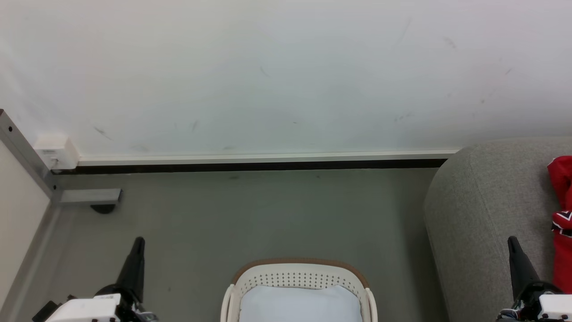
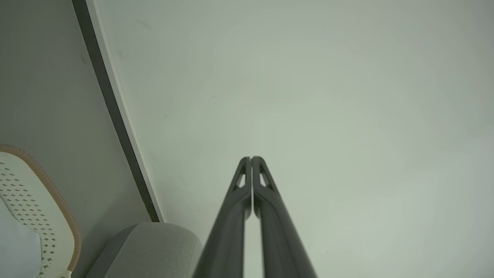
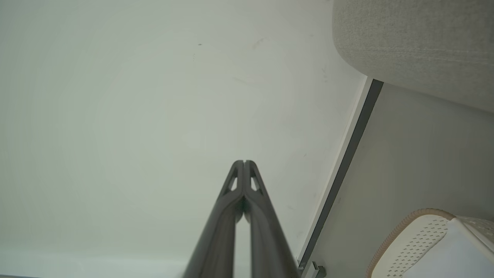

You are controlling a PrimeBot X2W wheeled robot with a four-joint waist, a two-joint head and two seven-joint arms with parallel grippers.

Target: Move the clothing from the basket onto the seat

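beside the basket [image 1: 298, 273], left tool [image 1: 139, 242] and right tool [image 1: 512, 241] point forward, both closed tight.

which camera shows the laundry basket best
The head view: the basket sits bottom centre, showing its brown far rim, perforated wall and both sides, near part cut off. The left wrist view catches a curved edge at lower left; the right wrist view, a corner at lower right.

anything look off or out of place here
Nothing stands out. The oval cream-white perforated plastic basket stands upright on the grey floor, the soft red clothing lies on the large grey fabric seat, and only faint scuffs mark the white wall.
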